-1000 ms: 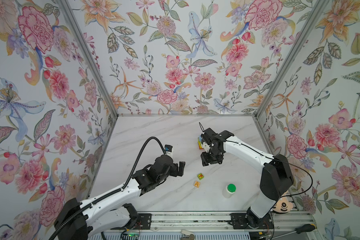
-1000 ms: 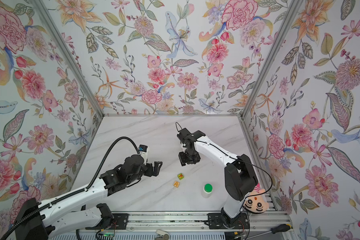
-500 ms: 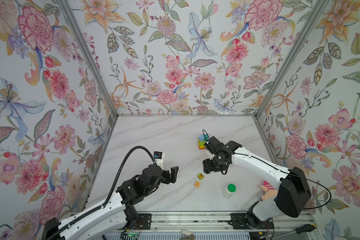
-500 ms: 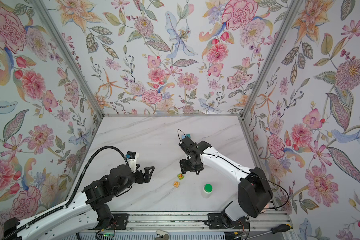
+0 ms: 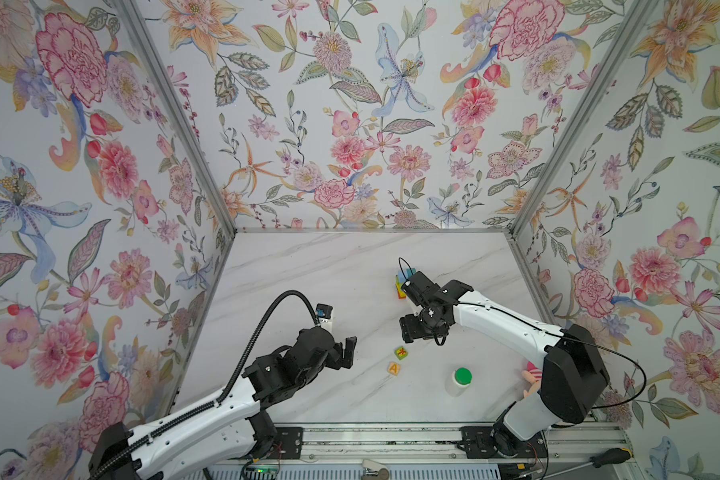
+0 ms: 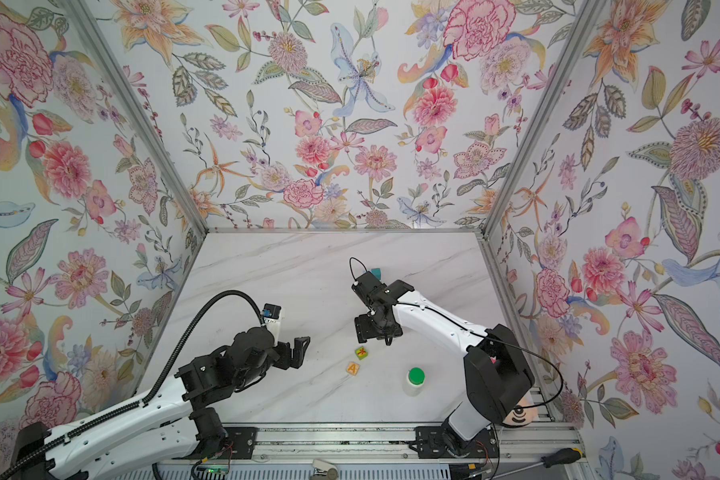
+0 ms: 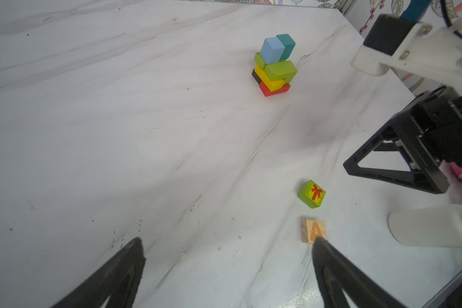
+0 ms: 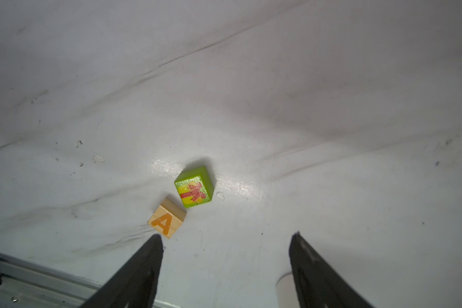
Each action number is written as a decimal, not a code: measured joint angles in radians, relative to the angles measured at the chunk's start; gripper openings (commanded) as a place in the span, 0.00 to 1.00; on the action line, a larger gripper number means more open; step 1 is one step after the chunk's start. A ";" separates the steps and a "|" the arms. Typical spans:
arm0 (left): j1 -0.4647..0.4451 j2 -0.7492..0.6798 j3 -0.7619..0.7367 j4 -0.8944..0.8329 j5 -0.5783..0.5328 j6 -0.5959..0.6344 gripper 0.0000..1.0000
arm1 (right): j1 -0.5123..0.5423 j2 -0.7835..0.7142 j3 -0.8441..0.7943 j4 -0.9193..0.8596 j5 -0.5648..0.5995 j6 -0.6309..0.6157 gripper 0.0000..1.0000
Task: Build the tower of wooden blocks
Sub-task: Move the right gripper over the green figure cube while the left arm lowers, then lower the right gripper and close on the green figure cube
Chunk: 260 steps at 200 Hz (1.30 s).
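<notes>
An orange "A" is showing on the tan wooden cube (image 8: 167, 222), which is lying on the white marbled counter (image 5: 308, 270) just beside the lime-green cube with a red-and-yellow mark (image 8: 194, 190). In front of the multicoloured block tower (image 7: 274, 65), the right arm's fingers (image 8: 144, 266) are now hovering over these 2 cubes, parted and holding nothing. The left arm's fingers (image 7: 336, 272) are pulling back, spread wide, empty. The tower is standing farther back, 2 blue cubes topmost. The white green-capped bottle (image 5: 458, 381) is standing closed, its contents not showing.
</notes>
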 measured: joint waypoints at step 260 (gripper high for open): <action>0.000 0.001 -0.031 0.124 0.025 0.056 0.99 | 0.065 0.159 -0.047 0.123 -0.087 -0.022 0.51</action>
